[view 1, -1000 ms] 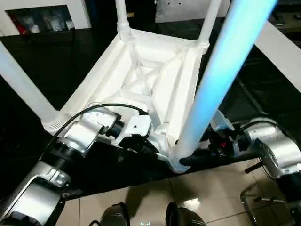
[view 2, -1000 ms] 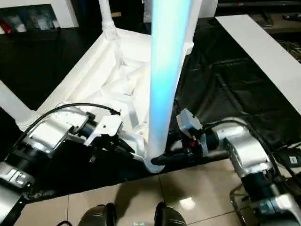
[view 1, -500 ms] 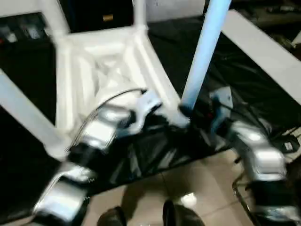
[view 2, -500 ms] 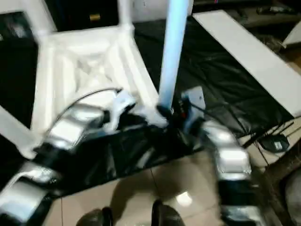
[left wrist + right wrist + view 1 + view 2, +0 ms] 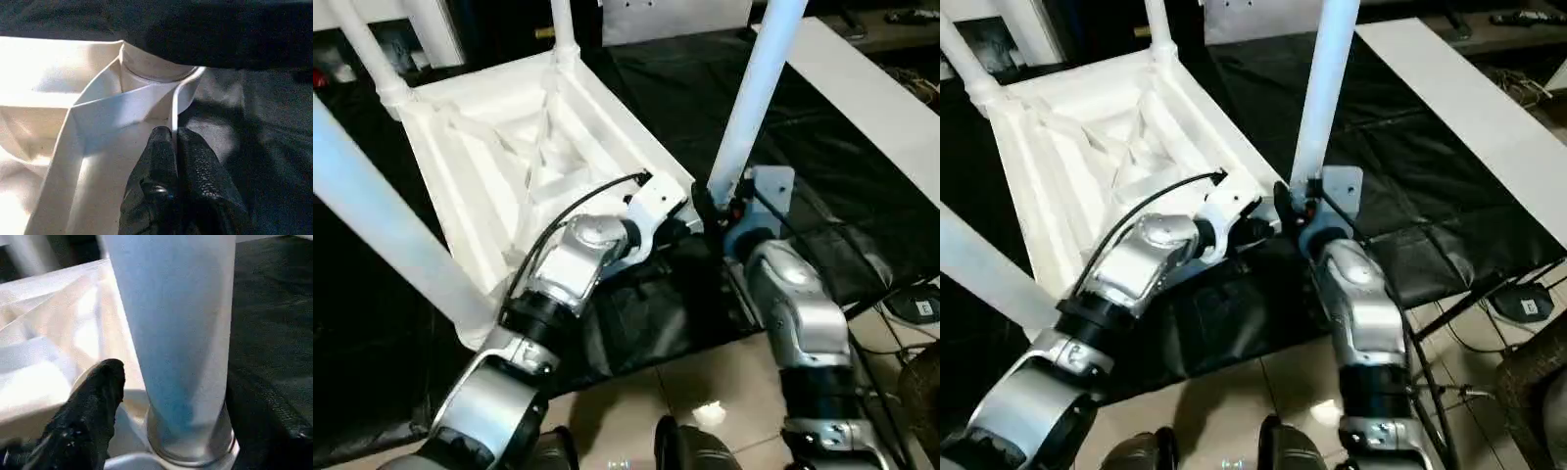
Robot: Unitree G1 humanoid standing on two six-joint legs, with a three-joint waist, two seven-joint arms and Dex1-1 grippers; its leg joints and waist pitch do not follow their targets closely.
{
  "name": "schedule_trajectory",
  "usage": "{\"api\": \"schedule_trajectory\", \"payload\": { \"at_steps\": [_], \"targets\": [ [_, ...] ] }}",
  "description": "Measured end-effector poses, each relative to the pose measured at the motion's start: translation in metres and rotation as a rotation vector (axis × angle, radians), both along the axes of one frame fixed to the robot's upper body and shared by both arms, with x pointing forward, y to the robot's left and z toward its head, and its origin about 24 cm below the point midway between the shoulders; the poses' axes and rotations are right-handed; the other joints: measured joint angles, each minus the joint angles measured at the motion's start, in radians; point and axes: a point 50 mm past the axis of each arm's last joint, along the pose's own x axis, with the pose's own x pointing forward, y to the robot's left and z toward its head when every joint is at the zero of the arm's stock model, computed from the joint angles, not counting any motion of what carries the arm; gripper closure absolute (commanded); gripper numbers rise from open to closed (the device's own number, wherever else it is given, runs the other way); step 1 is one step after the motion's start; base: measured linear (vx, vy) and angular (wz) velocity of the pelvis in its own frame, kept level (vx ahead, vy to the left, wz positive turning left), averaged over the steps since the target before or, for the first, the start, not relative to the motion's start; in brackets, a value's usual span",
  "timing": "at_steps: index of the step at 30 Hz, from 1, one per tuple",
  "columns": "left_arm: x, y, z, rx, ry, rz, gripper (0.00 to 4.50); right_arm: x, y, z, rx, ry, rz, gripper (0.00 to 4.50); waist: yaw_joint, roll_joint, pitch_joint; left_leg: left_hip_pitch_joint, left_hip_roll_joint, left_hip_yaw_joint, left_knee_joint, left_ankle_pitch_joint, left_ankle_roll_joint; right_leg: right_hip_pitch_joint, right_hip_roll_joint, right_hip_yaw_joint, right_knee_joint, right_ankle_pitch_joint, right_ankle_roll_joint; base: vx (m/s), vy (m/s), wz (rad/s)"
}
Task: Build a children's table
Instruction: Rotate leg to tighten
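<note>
The left wrist view shows, close up, the left end effector (image 5: 173,139) pressed together on a thin white edge of the children's table (image 5: 509,147), just beside a round corner socket (image 5: 151,68). You cannot see that pinch so well from the head views. There the arm and a black cable are in the way.

The right wrist view shows the near leg (image 5: 171,323) very big, standing in its ring at the corner. From the head views you see the right end effector (image 5: 1285,204) just beside the bottom of this leg. It is partly spread, not pressed together.

The children's table is all white. It lies upside down on a black cover (image 5: 822,176), with its ribs facing up. Four long legs stick up from its corners. Its near corner is at the edge of the cover, above the tiled floor (image 5: 705,392). A long white board (image 5: 871,88) lies off to the right.

Both silver arms reach forward to that near corner. The left arm (image 5: 568,264) slants up from the lower left. The right arm (image 5: 793,304) comes nearly straight up from the bottom.
</note>
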Motion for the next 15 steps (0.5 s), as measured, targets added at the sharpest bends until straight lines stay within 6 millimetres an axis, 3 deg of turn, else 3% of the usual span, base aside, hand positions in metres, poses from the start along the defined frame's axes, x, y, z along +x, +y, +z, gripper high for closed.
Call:
{"api": "schedule_trajectory", "payload": {
  "at_steps": [8,10,15],
  "targets": [
    [-0.009,0.032,-0.001,0.044,-0.005,-0.207,4.5,-0.015,-0.041,0.008,-0.148,-0.009,0.399,0.15,0.007,0.005,0.003,0.0,0.001,0.0,0.0,0.0,0.0,0.0,0.0,-0.001,0.0,-0.002,0.004,0.0,0.0,0.0],
    [-0.013,0.041,-0.001,0.054,0.001,-0.286,4.5,-0.022,-0.061,0.013,-0.219,0.005,0.49,0.06,0.008,0.004,0.004,0.0,0.001,0.0,0.0,0.0,0.0,0.0,0.0,0.0,0.0,-0.001,0.001,0.0,0.0,0.0],
    [-0.023,0.062,-0.002,0.099,0.018,-0.442,4.5,-0.034,-0.074,0.019,-0.284,0.058,0.726,0.06,0.012,0.003,0.005,-0.001,0.001,0.0,0.0,0.0,0.001,-0.001,0.0,-0.001,0.0,-0.001,0.001,0.0,0.0,0.0]
  ]
}}
